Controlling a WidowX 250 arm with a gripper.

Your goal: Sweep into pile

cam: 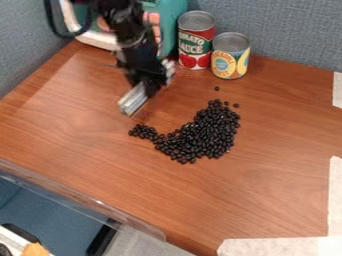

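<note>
The black gripper [152,84] hangs at the upper middle of the table, shut on a silver bar [133,100]. The bar runs slantwise, its lower left end sticking out beyond the gripper, just above or on the wood; exact contact cannot be told. Small black beans [204,135] lie right of and below the gripper in a dense curved heap, with a thinner tail toward the left. A few loose beans are scattered at the heap's upper end, one of them [217,88] farther up toward the cans. Gripper and heap are apart.
A red can [195,42] and a yellow can [230,57] stand behind the beans, against the grey partition [287,30]. A teal and white toy object [172,17] is behind the arm. White tape [280,246] marks the right and lower right edges. A clear strip [80,192] borders the table's front left.
</note>
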